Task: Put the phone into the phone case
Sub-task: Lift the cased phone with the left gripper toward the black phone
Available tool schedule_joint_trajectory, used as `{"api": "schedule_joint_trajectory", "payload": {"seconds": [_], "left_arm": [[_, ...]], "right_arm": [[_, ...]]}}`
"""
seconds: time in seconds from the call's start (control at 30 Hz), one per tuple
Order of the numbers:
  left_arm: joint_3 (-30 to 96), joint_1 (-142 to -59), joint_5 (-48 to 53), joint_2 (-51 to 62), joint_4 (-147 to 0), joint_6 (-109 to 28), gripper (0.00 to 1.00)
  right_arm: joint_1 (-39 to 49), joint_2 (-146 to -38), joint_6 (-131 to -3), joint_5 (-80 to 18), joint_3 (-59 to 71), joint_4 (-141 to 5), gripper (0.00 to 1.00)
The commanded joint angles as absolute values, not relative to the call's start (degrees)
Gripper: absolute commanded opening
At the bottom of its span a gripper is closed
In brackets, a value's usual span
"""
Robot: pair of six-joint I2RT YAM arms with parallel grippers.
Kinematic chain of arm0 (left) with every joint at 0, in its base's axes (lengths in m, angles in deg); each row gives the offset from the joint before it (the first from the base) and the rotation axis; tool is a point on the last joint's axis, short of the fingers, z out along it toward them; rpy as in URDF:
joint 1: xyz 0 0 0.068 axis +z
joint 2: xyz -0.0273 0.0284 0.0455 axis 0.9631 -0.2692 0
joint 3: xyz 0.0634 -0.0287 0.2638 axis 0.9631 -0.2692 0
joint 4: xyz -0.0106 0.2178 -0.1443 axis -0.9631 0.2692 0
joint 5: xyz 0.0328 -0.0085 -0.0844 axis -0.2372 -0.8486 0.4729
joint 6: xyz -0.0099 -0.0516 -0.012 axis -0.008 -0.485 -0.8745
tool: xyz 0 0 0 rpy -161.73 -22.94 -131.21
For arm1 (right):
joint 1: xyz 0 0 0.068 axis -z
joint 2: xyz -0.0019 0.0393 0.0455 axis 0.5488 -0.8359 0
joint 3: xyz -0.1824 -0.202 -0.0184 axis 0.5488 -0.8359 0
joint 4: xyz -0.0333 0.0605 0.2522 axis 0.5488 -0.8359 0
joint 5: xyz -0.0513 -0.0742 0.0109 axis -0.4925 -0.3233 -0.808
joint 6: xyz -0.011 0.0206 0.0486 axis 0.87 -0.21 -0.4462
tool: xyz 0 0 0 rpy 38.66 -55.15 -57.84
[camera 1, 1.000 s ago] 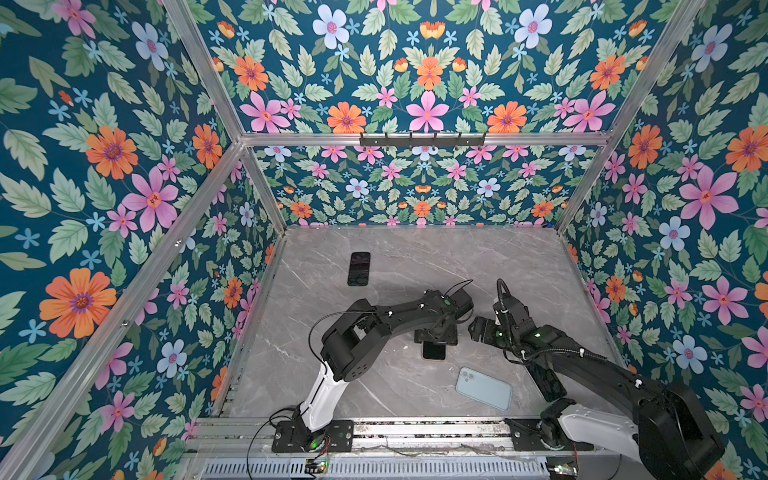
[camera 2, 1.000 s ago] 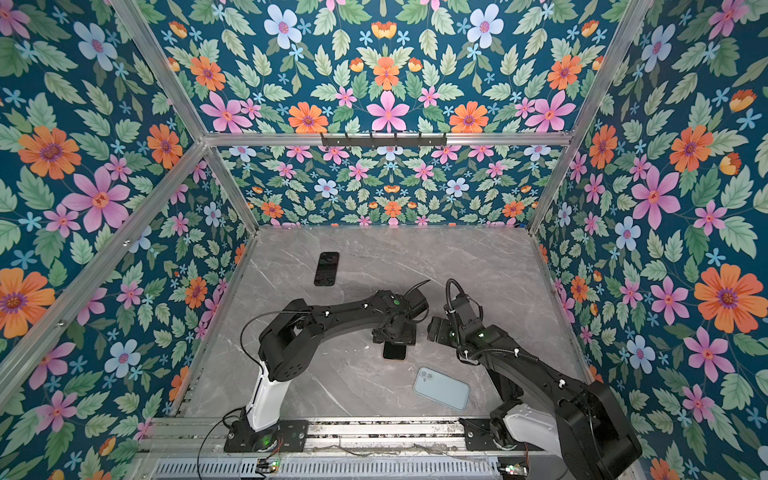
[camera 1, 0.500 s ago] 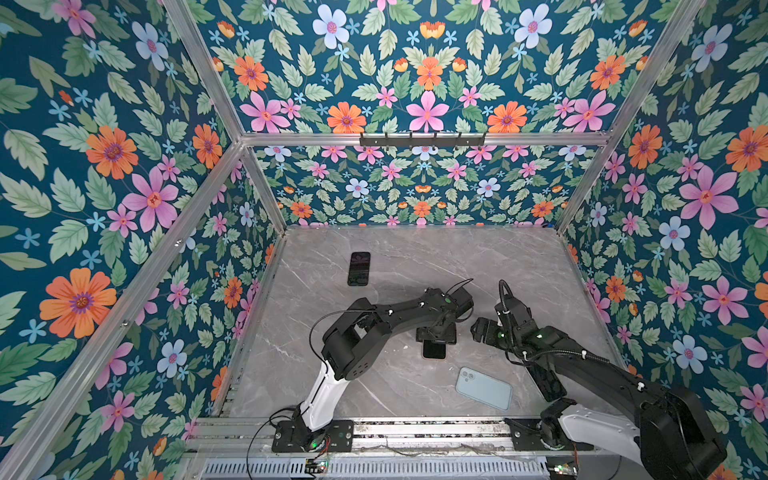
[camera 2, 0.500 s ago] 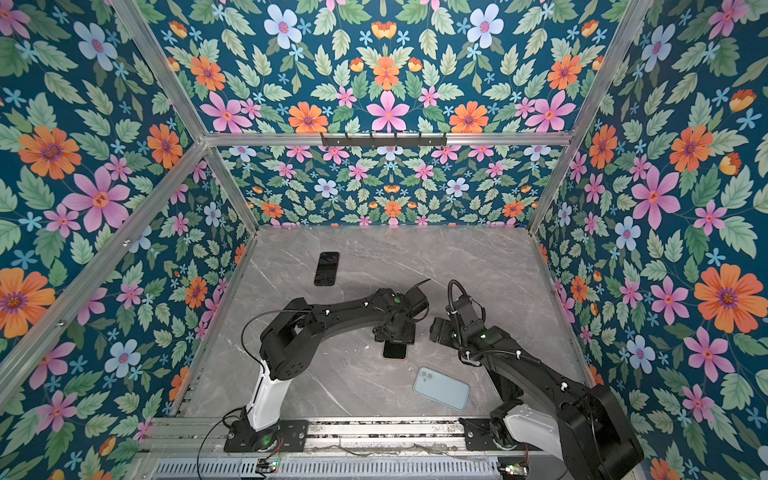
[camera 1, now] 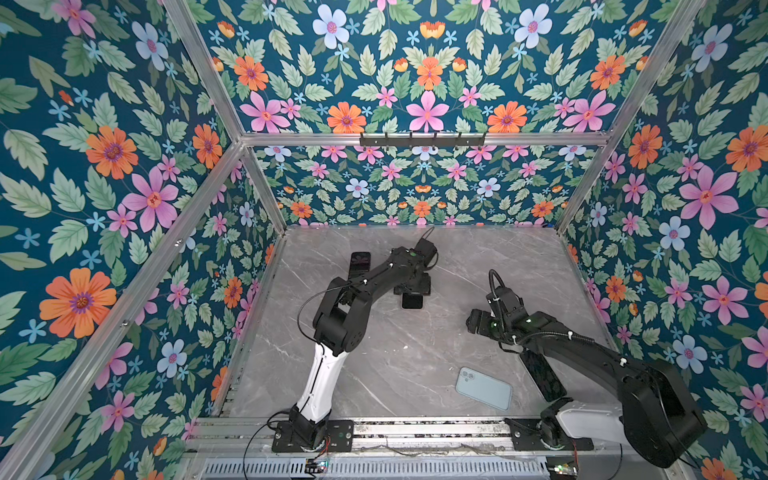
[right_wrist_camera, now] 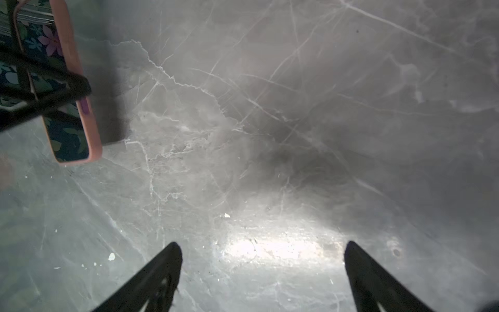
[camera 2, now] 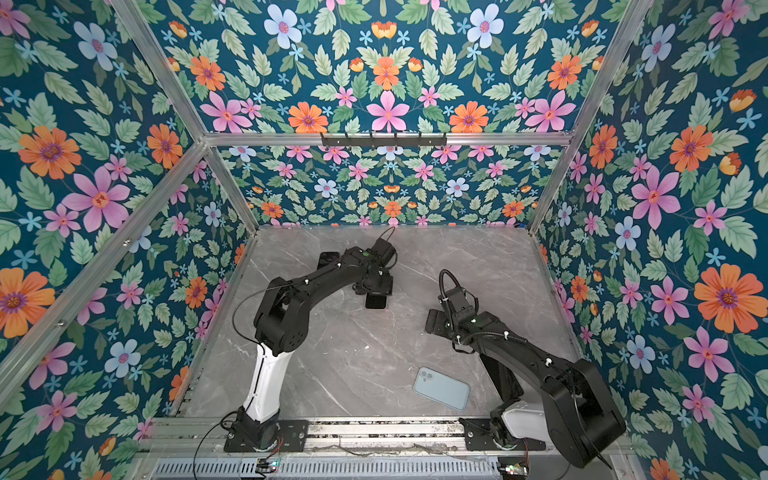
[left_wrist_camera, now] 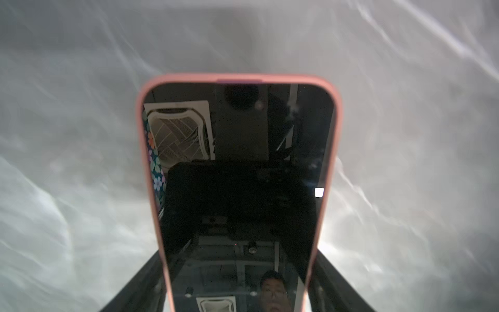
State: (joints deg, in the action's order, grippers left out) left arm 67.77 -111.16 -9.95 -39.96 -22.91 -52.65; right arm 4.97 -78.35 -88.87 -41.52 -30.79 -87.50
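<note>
- Phone (left_wrist_camera: pixel 239 175), black glass upward inside a pink rim (left_wrist_camera: pixel 147 167), sits between the left jaws. A dark finger (left_wrist_camera: pixel 140 286) presses against each long side, so these jaws are closed on it.
- Whether the pink rim is a case or the handset's own edge cannot be told.
- In both top views the phone juts out of the left jaws toward 6 o'clock, just to the 12 o'clock side of the middle of the grey marbled surface (camera 1: pixel 415 361).
- The right wrist view shows flowers mirrored in the phone's glass, a left finger crossing it, and a shadow on the surface beside it. Whether its free end touches the surface is unclear.
- The right jaws are spread wide with nothing between them, and their fingers (right_wrist_camera: pixel 159 272) are over bare surface. They are at about 4 o'clock from the phone, well apart from it.
- A pale blue slab (camera 1: pixel 484 388) lies flat at 6 o'clock from the right jaws, near the front rail (camera 1: pixel 415 432). It has camera lenses at its 10 o'clock corner, and nothing touches it. Whether it is a case or a handset cannot be told.
- A dark slab (camera 1: pixel 360 264) lies flat at 10 o'clock from the phone, partly hidden by the left arm (camera 1: pixel 332 324).
</note>
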Motion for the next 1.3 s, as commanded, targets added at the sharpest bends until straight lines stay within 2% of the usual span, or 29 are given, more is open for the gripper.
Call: {"api": "schedule_joint_trajectory", "payload": {"seconds": [0.0, 0.37, 0.57, 1.27], "left_arm": [[72.43, -108.44, -11.8, -42.29, -21.44, -46.07, 0.52], [79.61, -101.92, -11.8, -47.54, -21.53, -40.74, 0.5], [83.72, -100.95, -12.24, -51.08, -19.12, -40.03, 0.5], [86.69, -98.2, -9.4, -54.52, -20.68, -41.45, 0.51]], "right_arm": [[4.96, -80.21, -88.76, -41.67, -29.74, -87.66, 0.94], [4.96, -82.83, -88.34, -41.21, -27.4, -88.88, 0.93], [4.9, -82.38, -88.34, -41.16, -27.9, -88.69, 0.93], [4.9, -82.37, -88.7, -40.15, -28.79, -87.72, 0.93]]}}
